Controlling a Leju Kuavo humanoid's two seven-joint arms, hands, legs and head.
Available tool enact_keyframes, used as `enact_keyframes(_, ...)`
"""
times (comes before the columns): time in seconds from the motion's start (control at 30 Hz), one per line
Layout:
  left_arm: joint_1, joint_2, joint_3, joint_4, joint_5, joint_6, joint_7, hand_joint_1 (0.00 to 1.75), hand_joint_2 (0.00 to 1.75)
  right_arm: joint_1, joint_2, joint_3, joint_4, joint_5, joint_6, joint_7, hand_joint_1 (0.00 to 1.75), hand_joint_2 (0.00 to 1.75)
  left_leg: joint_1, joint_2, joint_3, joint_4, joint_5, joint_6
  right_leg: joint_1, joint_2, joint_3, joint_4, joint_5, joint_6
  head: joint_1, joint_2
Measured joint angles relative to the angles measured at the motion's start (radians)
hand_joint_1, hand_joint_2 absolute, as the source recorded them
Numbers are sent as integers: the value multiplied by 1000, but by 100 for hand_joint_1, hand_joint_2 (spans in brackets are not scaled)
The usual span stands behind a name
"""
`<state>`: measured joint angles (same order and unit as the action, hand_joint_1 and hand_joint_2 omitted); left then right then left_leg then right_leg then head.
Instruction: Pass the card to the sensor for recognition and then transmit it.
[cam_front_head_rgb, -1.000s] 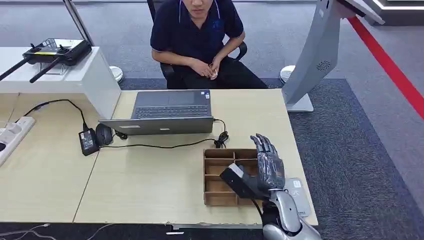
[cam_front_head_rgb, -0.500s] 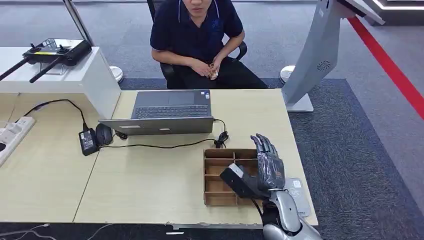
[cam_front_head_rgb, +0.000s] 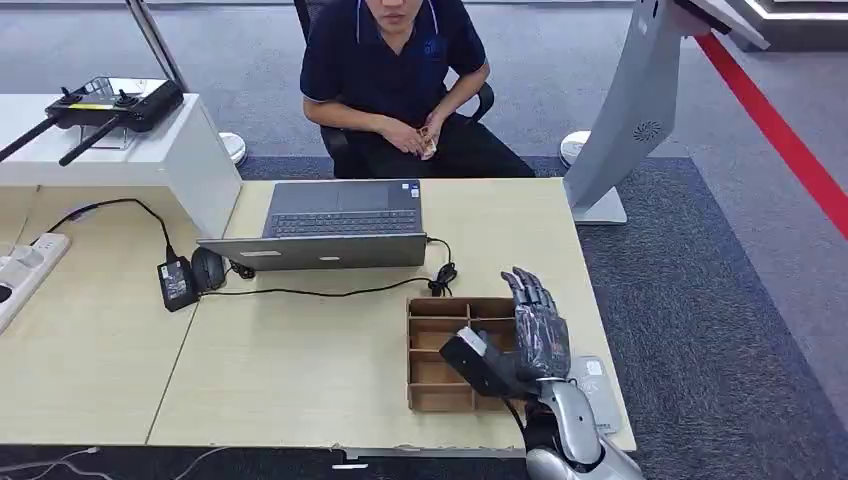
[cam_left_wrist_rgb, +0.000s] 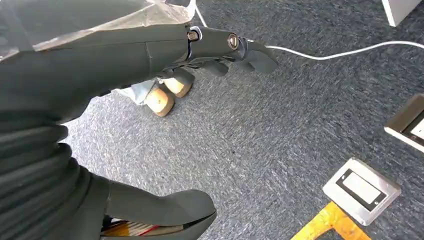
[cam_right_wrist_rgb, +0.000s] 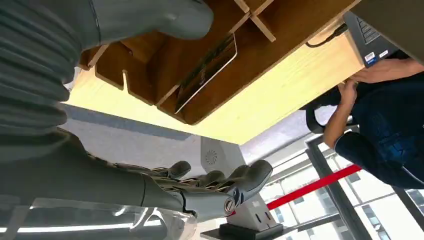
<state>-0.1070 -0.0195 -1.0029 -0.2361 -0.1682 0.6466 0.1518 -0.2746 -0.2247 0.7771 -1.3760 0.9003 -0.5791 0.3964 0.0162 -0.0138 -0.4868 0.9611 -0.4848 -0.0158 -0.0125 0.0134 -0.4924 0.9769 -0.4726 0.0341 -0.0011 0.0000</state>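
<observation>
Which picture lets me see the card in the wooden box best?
The right wrist view: the card leans in a compartment of the wooden box, close up. In the head view the right hand covers that part of the box. The left wrist view looks at carpet.

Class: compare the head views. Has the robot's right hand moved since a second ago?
No. The right hand hovers over the same spot on the wooden organizer tray throughout.

R arm comes up from below, silver forearm, wrist bent a bit. R hand (cam_front_head_rgb: 535, 330) is open, fingers (cam_front_head_rgb: 528, 290) straight and a little apart, pointing away from the robot; thumb (cam_right_wrist_rgb: 150, 17) sticks out to the side. Holds nothing. L hand (cam_left_wrist_rgb: 115, 120) hangs low, fingers (cam_left_wrist_rgb: 250, 50) stretched out, thumb (cam_left_wrist_rgb: 165, 207) apart, nothing in it.
</observation>
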Motion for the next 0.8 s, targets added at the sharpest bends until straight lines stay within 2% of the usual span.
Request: enact_keyframes(0.8, 0, 0, 0, 0, 0, 0, 0, 0, 175, 0, -14, -1, -1, 16, 10, 15, 33, 175, 0, 0, 0, 0, 0, 0, 0, 0, 0, 0, 0, 0, 0, 0)
